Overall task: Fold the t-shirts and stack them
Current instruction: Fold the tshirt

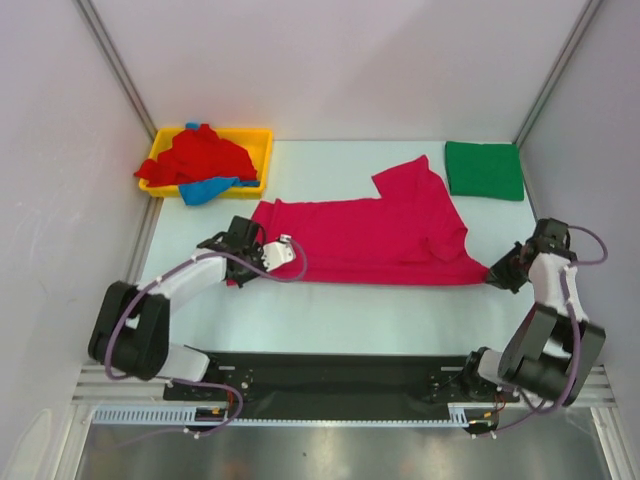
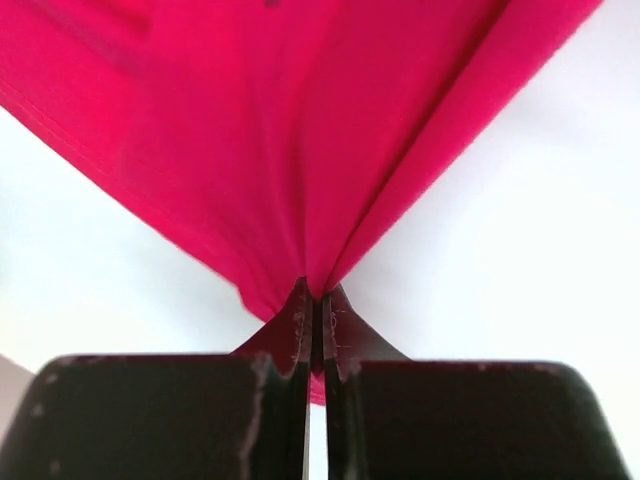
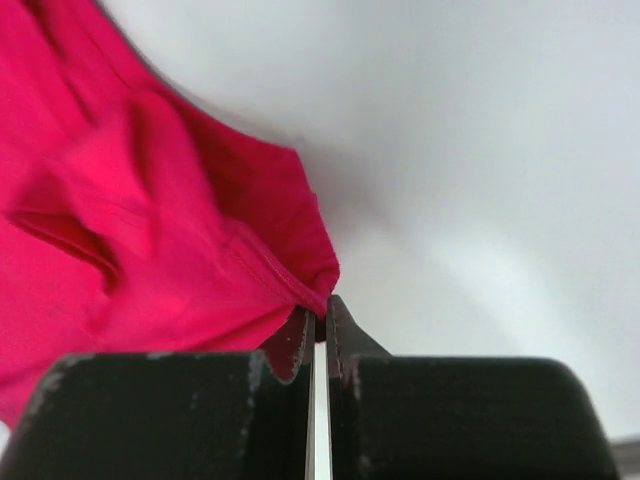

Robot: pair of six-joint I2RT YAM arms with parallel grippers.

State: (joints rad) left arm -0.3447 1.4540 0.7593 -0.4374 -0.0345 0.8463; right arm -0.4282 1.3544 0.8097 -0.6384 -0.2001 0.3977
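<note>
A magenta-pink t-shirt (image 1: 375, 230) lies spread across the middle of the table, one sleeve folded toward the back. My left gripper (image 1: 243, 268) is shut on its near left corner; in the left wrist view the cloth (image 2: 300, 150) fans out from the pinched jaws (image 2: 316, 300). My right gripper (image 1: 497, 274) is shut on the near right corner, and the hem (image 3: 270, 270) is caught at its fingertips (image 3: 320, 310). A folded green t-shirt (image 1: 484, 169) rests at the back right. Red (image 1: 200, 157) and blue (image 1: 207, 189) t-shirts are heaped in the tray.
A yellow plastic tray (image 1: 262, 150) stands at the back left and holds the heaped shirts. White walls with metal posts close in the table on three sides. The arm bases sit on a black rail (image 1: 330, 375) at the near edge.
</note>
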